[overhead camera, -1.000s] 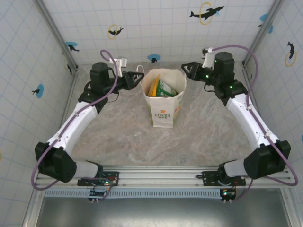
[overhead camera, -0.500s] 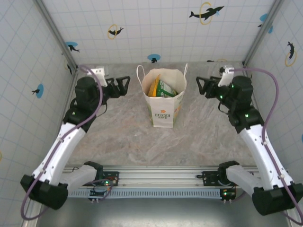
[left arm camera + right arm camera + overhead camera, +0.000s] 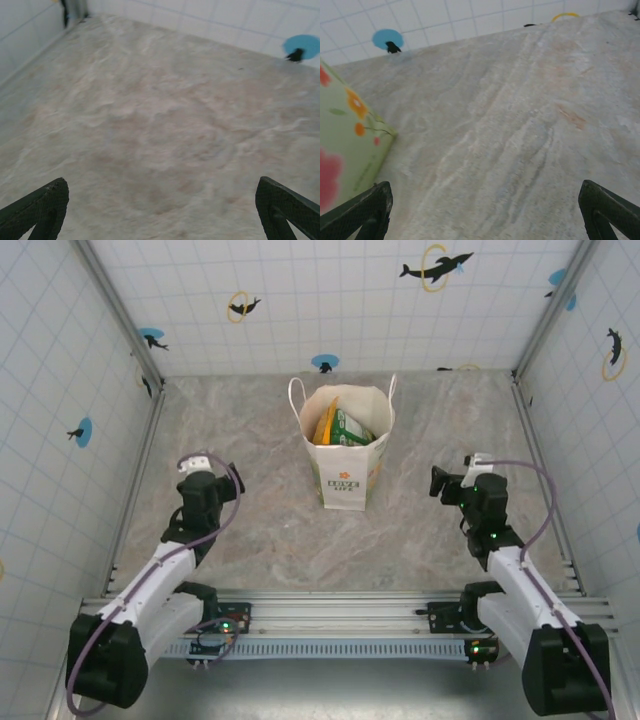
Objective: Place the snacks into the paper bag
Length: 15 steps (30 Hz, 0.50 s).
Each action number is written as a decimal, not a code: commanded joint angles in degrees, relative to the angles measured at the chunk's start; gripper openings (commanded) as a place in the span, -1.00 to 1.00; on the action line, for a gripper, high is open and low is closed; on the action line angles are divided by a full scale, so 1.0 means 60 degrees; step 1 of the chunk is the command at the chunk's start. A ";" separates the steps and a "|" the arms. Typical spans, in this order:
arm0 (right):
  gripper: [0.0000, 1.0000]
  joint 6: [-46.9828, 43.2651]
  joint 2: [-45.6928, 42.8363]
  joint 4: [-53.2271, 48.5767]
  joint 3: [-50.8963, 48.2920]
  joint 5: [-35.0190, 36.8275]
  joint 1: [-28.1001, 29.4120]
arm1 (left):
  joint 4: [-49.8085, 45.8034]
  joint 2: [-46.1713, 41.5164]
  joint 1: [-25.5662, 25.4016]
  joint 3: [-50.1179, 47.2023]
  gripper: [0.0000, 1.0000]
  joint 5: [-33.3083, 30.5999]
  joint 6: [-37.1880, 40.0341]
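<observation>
The white paper bag [image 3: 345, 468] stands upright at the table's middle back, its mouth open and its thin handles up. Inside it lie snacks [image 3: 340, 426], orange, yellow and green packets. My left gripper [image 3: 230, 480] sits low at the near left, well away from the bag. In the left wrist view its fingertips [image 3: 46, 204] stand wide apart over bare marble, so the left gripper [image 3: 162, 212] is open and holds nothing. My right gripper [image 3: 440, 483] is at the near right, open and holding nothing too [image 3: 485, 212]. The bag's flowered side [image 3: 345, 137] shows at the left of the right wrist view.
Tiled walls with dolphin stickers [image 3: 437, 267] close in the table on the left, back and right. A metal rail [image 3: 340, 615] with both arm bases runs along the near edge. Bare marble tabletop [image 3: 280, 530] lies around the bag.
Both arms have drawn back from the bag's two sides to the near edge of the table and lowered. Their jaws have gone from partly closed to wide open.
</observation>
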 commanded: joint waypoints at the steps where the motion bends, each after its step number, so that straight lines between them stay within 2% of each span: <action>1: 0.96 -0.0450 0.0403 0.3005 -0.1004 0.0267 -0.0161 | 0.2527 0.0085 0.0284 -0.0882 0.96 -0.0759 0.0770; 7: 0.96 -0.0618 0.1898 0.5013 -0.1969 0.0529 -0.0288 | 0.6032 0.0763 0.0666 -0.3167 0.95 -0.0853 0.1192; 13: 0.96 -0.0869 0.3207 0.7035 -0.2537 0.0931 -0.0270 | 0.8826 0.2224 0.0955 -0.4394 0.96 -0.0650 0.1726; 15: 0.96 -0.0966 0.3316 0.6762 -0.2297 0.1048 -0.0282 | 0.9619 0.2904 0.1078 -0.4523 0.95 -0.0402 0.1833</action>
